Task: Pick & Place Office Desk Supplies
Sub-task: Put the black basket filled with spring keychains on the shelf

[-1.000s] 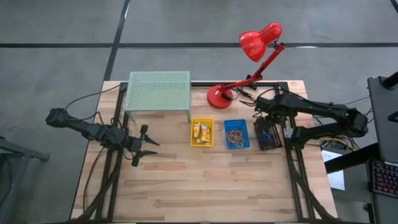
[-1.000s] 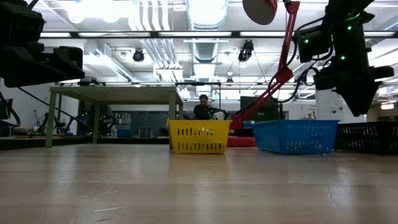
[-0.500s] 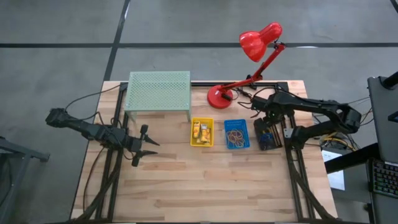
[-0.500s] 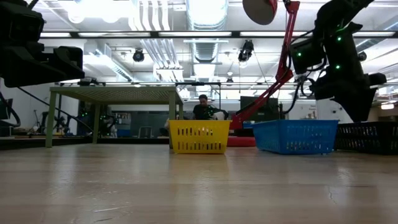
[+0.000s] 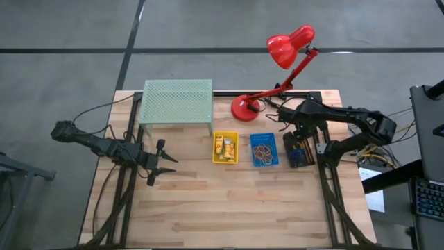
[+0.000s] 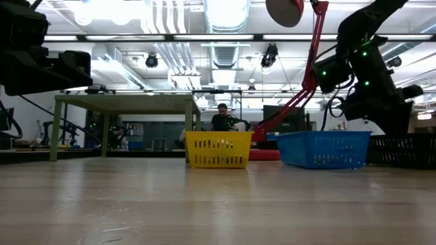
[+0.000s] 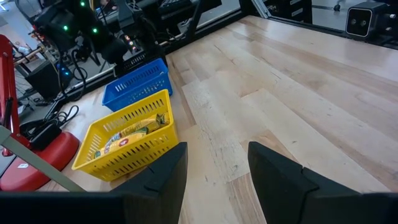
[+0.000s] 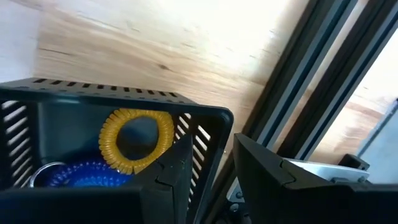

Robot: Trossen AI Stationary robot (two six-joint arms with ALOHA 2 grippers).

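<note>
the right gripper [image 8: 208, 168], fingers a little apart and holding nothing, hangs over the black basket [image 5: 295, 151] near the table's right edge, where a yellow coil ring [image 8: 137, 138] lies. to grip it cleanly, it should descend clear of the basket wall. the left gripper [image 5: 164, 161] waits spread near the left edge.

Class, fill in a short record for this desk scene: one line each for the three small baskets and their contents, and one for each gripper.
yellow plastic basket: yellow packets
blue plastic basket: rubber-band loops
black plastic basket: yellow coiled ring, blue ring beside it
left gripper: open, empty, over bare wood left of the baskets
right gripper: open, empty, at the black basket's rim
</note>
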